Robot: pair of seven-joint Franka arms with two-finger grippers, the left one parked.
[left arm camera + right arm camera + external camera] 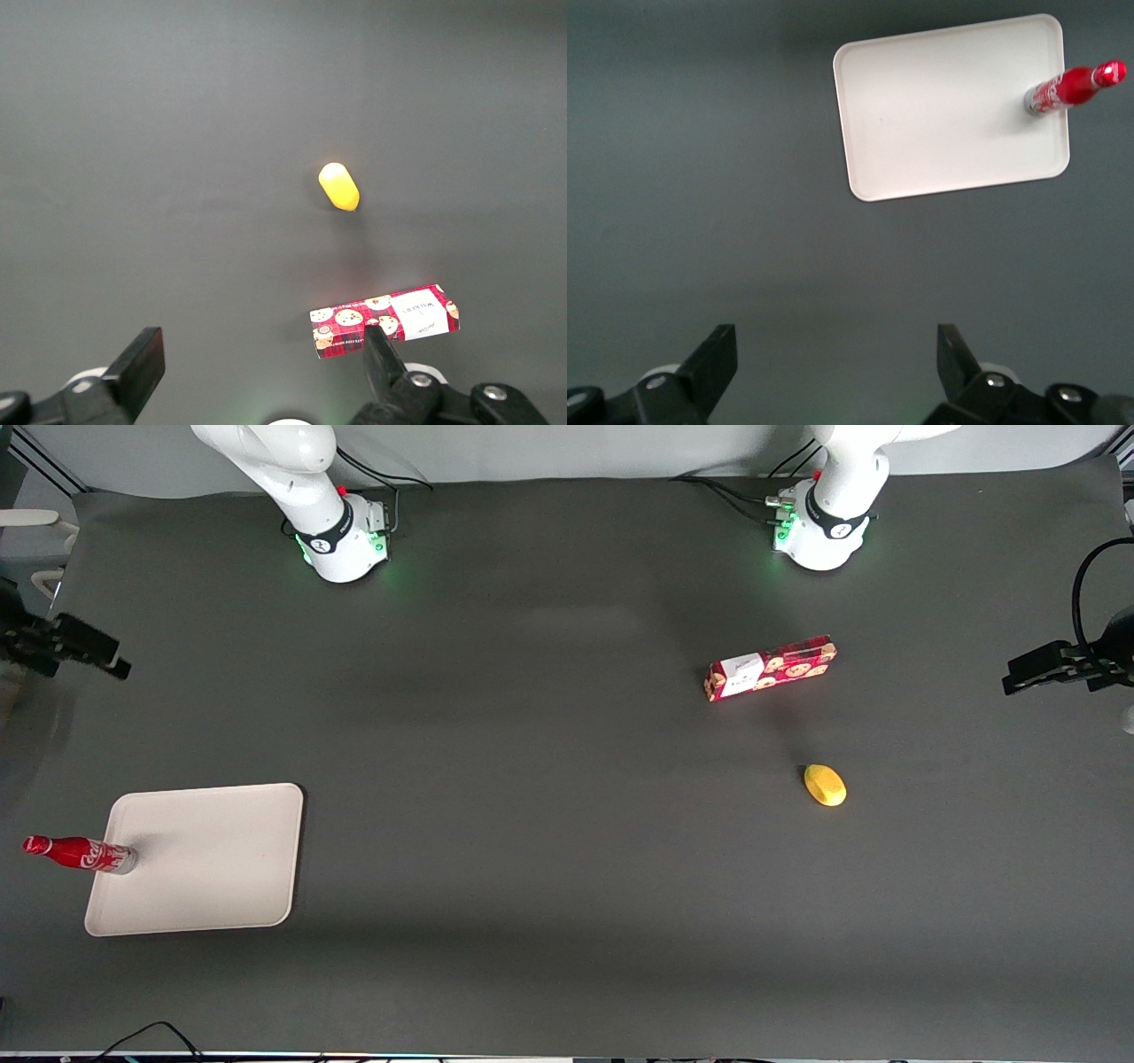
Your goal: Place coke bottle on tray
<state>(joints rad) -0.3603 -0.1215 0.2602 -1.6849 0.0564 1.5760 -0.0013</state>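
standing upright on the tray [213,868], the coke bottle [80,854] has its clear base planted just inside the tray's rim on the edge toward the working arm's end of the table, with its red cap leaning outward over that edge in the front view only because of the camera angle. the right wrist view shows the same thing: the coke bottle [1067,87] rests with its base on the cream surface of the tray [939,106], close to one short edge, and the remaining surface of the tray is bare. the gripper [75,654] hangs high above the dark table mat [532,824], farther from the front camera than the tray and well apart from the bottle, touching nothing. its two black fingers [713,359] are spread wide with only grey mat showing between them, so it is open and holds nothing. toward the parked arm's end of the table lies a red cookie box [771,668] on its side, and a small yellow lemon-like object [825,785] sits nearer the front camera than the box, the two apart from each other and well apart from the tray.
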